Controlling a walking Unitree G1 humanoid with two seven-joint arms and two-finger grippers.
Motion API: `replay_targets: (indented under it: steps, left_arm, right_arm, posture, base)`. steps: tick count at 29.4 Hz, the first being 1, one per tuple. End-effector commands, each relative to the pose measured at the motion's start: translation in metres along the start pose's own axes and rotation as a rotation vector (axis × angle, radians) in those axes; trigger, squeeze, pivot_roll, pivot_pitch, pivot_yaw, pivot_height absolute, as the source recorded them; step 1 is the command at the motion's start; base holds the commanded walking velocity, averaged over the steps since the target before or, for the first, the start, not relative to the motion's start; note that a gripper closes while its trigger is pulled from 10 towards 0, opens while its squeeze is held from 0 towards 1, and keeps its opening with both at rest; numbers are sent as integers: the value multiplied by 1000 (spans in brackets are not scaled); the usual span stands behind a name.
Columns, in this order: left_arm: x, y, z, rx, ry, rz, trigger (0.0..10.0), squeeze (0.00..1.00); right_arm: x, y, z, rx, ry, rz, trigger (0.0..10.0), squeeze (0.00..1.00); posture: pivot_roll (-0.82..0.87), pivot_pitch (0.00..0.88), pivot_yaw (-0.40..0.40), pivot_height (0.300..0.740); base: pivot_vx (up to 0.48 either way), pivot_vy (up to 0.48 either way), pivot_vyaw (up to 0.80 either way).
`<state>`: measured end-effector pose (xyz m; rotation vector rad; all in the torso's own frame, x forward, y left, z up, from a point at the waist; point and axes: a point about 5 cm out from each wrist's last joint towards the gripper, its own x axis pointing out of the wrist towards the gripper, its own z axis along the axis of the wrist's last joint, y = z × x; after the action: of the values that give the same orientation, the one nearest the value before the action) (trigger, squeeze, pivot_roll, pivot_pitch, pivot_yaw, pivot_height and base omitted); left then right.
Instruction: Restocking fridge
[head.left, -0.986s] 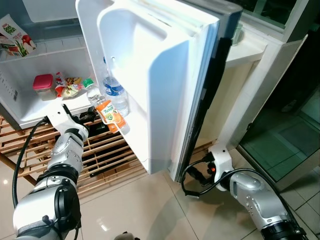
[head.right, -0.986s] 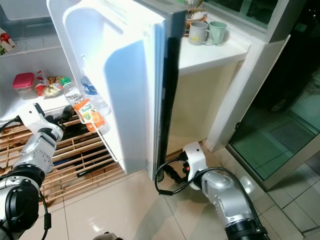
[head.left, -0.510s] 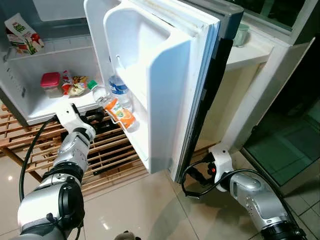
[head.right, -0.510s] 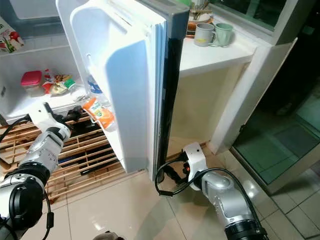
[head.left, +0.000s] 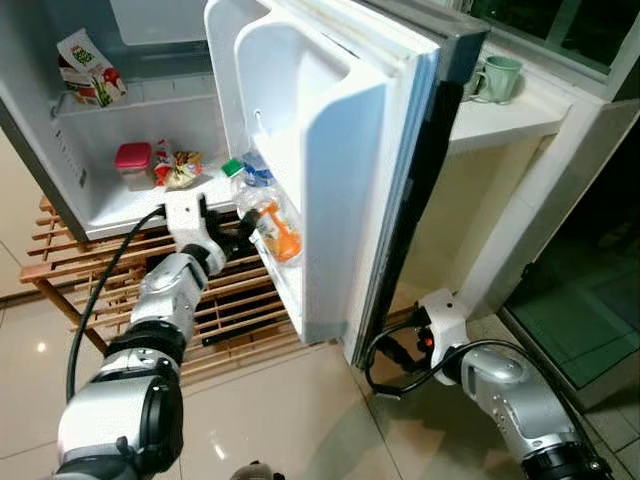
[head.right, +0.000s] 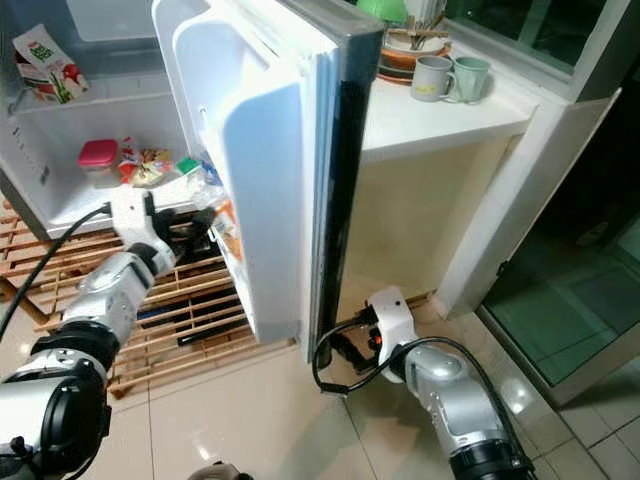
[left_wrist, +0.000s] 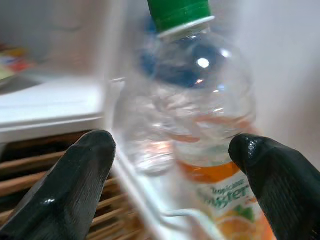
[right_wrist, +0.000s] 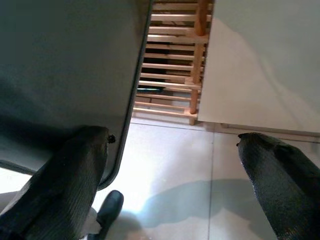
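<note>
Fridge door open. Left claw at the door shelf, touching an orange-labelled bottle. Red-lidded container and snack packets on the fridge shelf. Two mugs on white table. Right arm low, near the floor.

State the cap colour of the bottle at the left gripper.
Green; the cap shows best in the left wrist view.

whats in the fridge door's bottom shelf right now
An orange juice bottle with a green cap, and a clear water bottle behind it. The shelf's deeper part is hidden by the door's wall.
</note>
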<state>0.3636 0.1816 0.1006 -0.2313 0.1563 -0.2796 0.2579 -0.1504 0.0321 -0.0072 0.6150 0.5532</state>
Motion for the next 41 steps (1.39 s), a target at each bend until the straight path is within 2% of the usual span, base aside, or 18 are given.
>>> replay_targets:
  steps: [1,10,15,17,21,22,23,26,27,29,30,35,41]
  left_arm:
    - [3,-20,-16,3,83,-104,10000,0]
    - [7,-46,2,17,18,-281,10000,0]
    - [6,-48,7,46,15,-302,10000,0]
    - [4,-48,12,87,9,-309,10000,0]
    - [2,-50,18,117,-1,-320,10000,0]
    - [0,-53,23,142,-10,-332,10000,0]
    - [-5,-58,33,205,-19,-368,10000,0]
    - [-11,-61,38,282,16,-397,10000,0]
    - [-11,-61,38,282,16,-397,10000,0]
    - [-19,-62,41,362,77,-437,10000,0]
    - [-19,-62,41,362,77,-437,10000,0]
    - [-35,-60,49,476,164,-493,10000,0]
    - [-48,-48,54,510,223,-498,10000,0]
  right_arm:
    - [4,8,7,-13,-28,37,10000,0]
    - [8,9,9,-13,-32,43,10000,0]
    - [9,10,9,-9,-37,41,10000,0]
    - [9,11,9,-7,-40,42,10000,0]
    - [9,11,10,-7,-41,43,10000,0]
    - [9,11,10,-7,-41,43,10000,0]
    - [9,11,10,-6,-42,44,10000,0]
    - [10,11,10,-6,-42,44,10000,0]
    - [10,11,10,-6,-42,44,10000,0]
    - [10,11,10,-5,-42,46,10000,0]
    - [10,11,10,-5,-42,46,10000,0]
    - [12,13,10,-4,-44,52,10000,0]
    - [13,12,11,-4,-47,50,10000,0]
  posture:
    - [-97,0,24,740]
    - [-92,0,29,740]
    - [-92,0,34,740]
    - [-92,0,34,740]
    - [-92,0,34,740]
    - [-92,0,34,740]
    - [-83,0,33,740]
    - [-77,0,33,740]
    - [-77,0,33,740]
    - [-75,0,33,740]
    - [-75,0,33,740]
    - [-68,0,36,740]
    - [-70,0,40,740]
  base:
    - [0,0,0]
    - [0,0,0]
    - [0,0,0]
    - [0,0,0]
    - [0,0,0]
    - [0,0,0]
    - [0,0,0]
    - [0,0,0]
    - [0,0,0]
    - [0,0,0]
    - [0,0,0]
    - [0,0,0]
    - [0,0,0]
